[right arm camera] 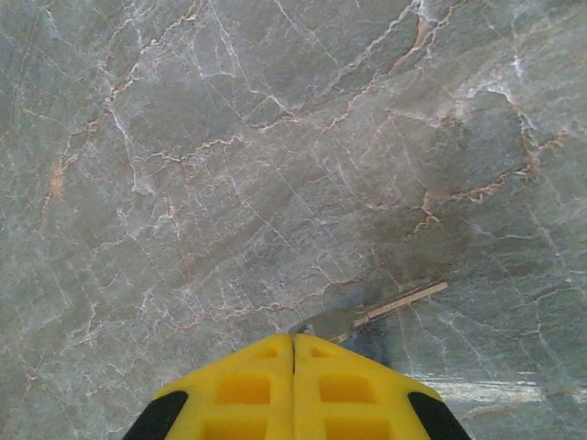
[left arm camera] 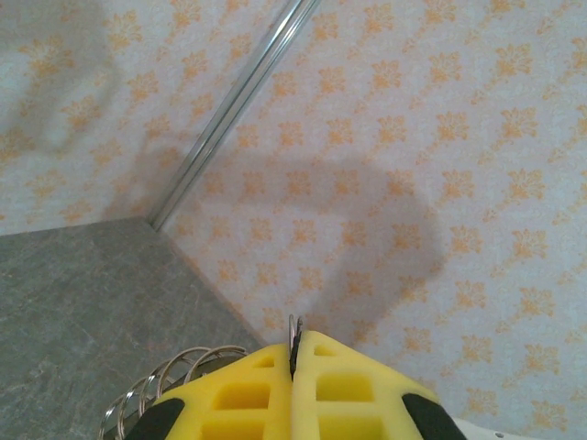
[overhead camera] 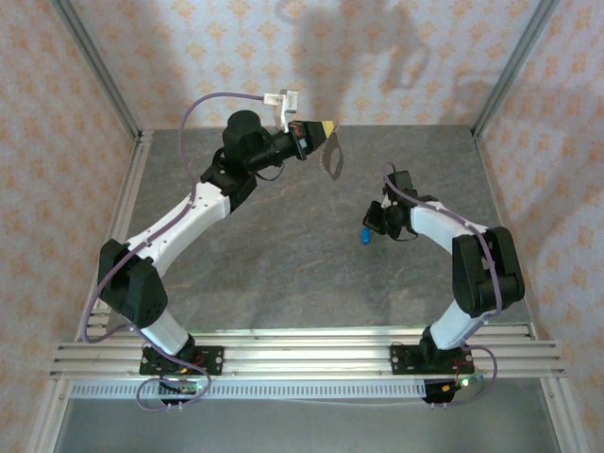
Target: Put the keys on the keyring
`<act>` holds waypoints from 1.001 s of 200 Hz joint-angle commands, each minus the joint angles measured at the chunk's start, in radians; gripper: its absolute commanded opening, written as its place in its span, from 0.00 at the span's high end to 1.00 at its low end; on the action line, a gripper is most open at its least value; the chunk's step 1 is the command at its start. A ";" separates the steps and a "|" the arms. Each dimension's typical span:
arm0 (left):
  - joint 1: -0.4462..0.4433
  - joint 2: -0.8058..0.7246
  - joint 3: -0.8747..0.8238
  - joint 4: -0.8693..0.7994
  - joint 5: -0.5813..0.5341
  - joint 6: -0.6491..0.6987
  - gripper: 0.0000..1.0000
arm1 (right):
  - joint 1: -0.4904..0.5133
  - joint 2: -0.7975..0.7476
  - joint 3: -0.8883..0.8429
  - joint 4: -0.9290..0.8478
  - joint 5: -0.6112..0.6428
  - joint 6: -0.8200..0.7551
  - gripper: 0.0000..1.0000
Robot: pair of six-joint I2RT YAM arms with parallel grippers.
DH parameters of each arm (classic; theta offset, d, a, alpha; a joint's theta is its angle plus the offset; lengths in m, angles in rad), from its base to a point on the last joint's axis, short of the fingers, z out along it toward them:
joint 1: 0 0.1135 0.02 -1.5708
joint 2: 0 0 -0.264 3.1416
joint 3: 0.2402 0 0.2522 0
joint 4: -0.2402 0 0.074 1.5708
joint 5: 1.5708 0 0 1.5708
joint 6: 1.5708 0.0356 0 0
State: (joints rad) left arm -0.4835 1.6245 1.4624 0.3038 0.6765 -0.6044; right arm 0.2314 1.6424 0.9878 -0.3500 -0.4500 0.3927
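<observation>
From above, your left gripper [overhead camera: 324,128] holds the keyring [overhead camera: 332,160] aloft near the back wall [overhead camera: 377,57]. Your right gripper [overhead camera: 376,219] carries the blue key [overhead camera: 364,236] low over the bench [overhead camera: 283,255].

On the left wrist, the left gripper [left arm camera: 293,362] is clamped on the keyring [left arm camera: 174,374].

On the right wrist, the right gripper [right arm camera: 293,353] pinches the key [right arm camera: 367,316].

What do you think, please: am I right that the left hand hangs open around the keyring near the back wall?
Not quite: the left hand is shut on the keyring near the back wall; the left wrist view shows its fingers pressed together.
</observation>
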 commanded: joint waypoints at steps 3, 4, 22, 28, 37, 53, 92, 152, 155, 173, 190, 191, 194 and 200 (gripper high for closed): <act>0.005 -0.052 -0.004 0.041 0.026 0.003 1.00 | 0.006 0.022 -0.011 0.016 0.031 -0.009 1.00; 0.006 -0.052 -0.004 0.042 0.026 0.003 1.00 | 0.006 0.023 -0.011 0.016 0.032 -0.009 1.00; 0.005 -0.052 -0.004 0.044 0.025 0.002 1.00 | 0.005 0.036 -0.012 0.012 0.045 -0.015 1.00; 0.005 -0.052 -0.004 0.044 0.026 0.002 1.00 | 0.006 0.041 -0.012 0.011 0.050 -0.016 1.00; 0.005 -0.052 -0.004 0.044 0.026 0.000 1.00 | 0.006 0.048 -0.012 0.007 0.057 -0.020 1.00; 0.006 -0.051 -0.003 0.047 0.026 0.000 1.00 | 0.006 0.058 -0.012 0.001 0.072 -0.026 1.00; 0.005 -0.046 -0.005 0.054 0.028 -0.006 1.00 | 0.006 0.072 -0.020 -0.001 0.094 -0.027 1.00; 0.005 -0.043 -0.007 0.063 0.026 -0.013 1.00 | 0.006 0.079 -0.018 0.003 0.097 -0.022 0.95; 0.005 -0.044 -0.007 0.064 0.026 -0.014 1.00 | 0.006 0.080 -0.017 0.003 0.097 -0.022 0.95; 0.004 -0.042 -0.007 0.066 0.026 -0.015 1.00 | 0.006 0.083 -0.011 0.005 0.097 -0.019 0.94; 0.005 -0.042 -0.005 0.066 0.026 -0.017 1.00 | 0.006 0.088 -0.005 0.004 0.096 -0.018 0.94; 0.005 -0.042 -0.005 0.066 0.026 -0.017 1.00 | 0.006 0.088 -0.005 0.005 0.096 -0.018 0.94; 0.004 -0.041 -0.005 0.066 0.026 -0.017 1.00 | 0.006 0.088 -0.005 0.005 0.096 -0.017 0.94; 0.003 -0.042 -0.005 0.066 0.026 -0.017 1.00 | 0.006 0.090 -0.003 0.004 0.097 -0.018 0.94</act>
State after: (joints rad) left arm -0.4835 1.6218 1.4612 0.3042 0.6800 -0.6060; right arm 0.2333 1.7195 0.9833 -0.3248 -0.3843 0.3817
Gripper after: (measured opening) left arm 0.043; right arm 0.059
